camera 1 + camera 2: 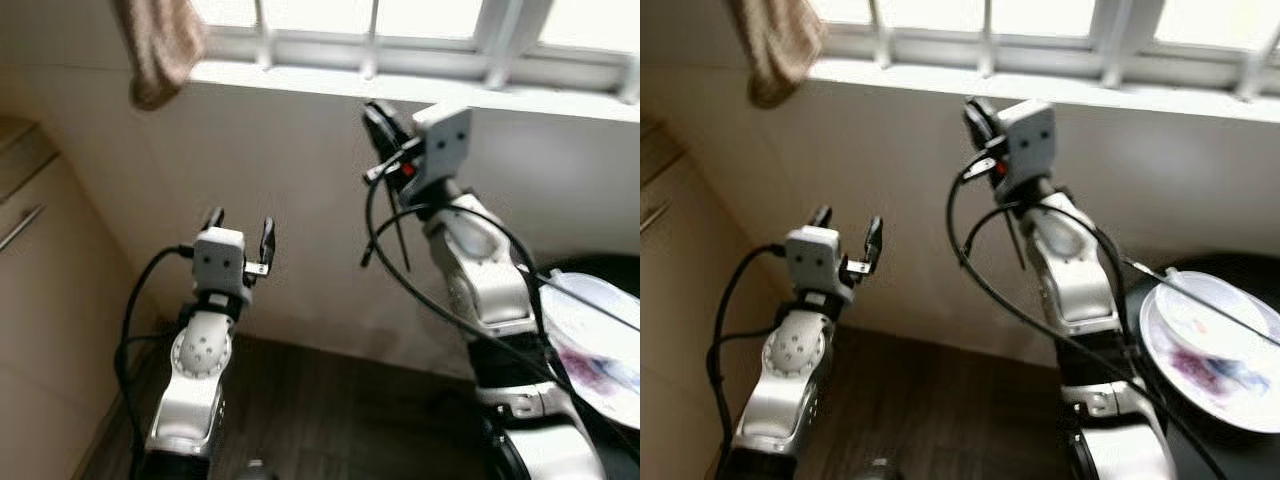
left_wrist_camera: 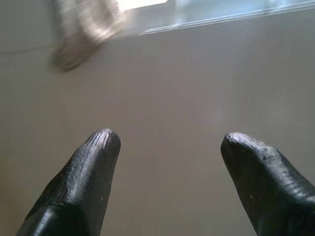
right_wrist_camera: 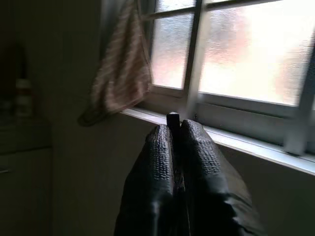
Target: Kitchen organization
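Raised toward the window sill (image 1: 420,85), the right gripper (image 3: 172,142) pinches a thin dark object (image 3: 173,119) between closed fingers; the beige cloth (image 1: 160,45) hangs well left. Lower, the left gripper (image 1: 240,232) gapes empty facing the wall (image 2: 197,88).

A wall (image 1: 300,190) stands ahead, with a window (image 1: 420,25) above it and a sill (image 1: 400,85) between them. A cloth (image 1: 160,45) hangs at the window's left end. A cabinet (image 1: 40,300) stands at the left. At the right, a bowl (image 1: 1210,315) sits on a plate (image 1: 1240,400). The left claw (image 1: 240,232) is raised before the wall, and the right claw (image 1: 380,120) is higher, near the sill.
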Robot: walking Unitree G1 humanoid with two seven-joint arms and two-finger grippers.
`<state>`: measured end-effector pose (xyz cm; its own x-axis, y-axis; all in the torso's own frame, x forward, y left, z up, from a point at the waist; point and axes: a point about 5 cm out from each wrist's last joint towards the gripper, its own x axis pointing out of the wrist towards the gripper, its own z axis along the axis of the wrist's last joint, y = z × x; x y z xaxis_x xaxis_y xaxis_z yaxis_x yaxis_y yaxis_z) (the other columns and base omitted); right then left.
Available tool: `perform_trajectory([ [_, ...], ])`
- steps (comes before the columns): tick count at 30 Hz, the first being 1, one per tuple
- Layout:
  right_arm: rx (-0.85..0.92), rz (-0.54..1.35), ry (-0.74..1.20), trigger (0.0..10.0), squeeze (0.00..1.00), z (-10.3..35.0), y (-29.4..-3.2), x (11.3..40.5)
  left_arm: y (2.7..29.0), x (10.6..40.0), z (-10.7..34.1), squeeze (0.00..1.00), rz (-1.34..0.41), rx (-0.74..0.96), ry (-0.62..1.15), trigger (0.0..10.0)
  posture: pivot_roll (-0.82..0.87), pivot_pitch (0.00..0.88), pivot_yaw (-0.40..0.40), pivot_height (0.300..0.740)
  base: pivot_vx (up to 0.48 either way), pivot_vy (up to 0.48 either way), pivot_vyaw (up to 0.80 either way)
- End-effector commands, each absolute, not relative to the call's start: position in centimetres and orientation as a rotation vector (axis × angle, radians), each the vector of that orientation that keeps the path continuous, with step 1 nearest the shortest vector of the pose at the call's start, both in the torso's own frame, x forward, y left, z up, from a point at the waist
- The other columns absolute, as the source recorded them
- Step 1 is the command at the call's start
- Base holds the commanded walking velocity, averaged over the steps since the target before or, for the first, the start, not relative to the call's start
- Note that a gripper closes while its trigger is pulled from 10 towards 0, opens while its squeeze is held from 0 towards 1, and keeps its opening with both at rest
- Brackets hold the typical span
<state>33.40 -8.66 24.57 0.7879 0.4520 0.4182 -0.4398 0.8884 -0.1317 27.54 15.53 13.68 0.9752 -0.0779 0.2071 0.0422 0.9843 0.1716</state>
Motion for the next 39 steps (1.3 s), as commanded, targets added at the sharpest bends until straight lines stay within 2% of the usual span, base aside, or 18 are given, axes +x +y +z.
perform_trajectory([
  [1,-0.021,0.470,-0.468,0.0,0.00,24.7,-9.2,33.2,14.9,27.6,13.6,0.00,-0.075,0.161,-0.208,10.0,0.04,0.004,-0.043,0.740,0.000,0.000,0.80],
  [39,0.022,0.421,-0.436,0.0,0.00,23.3,-9.4,33.3,15.0,27.4,13.8,0.00,-0.091,0.151,-0.225,10.0,0.05,0.014,-0.040,0.740,0.000,0.000,0.77],
])
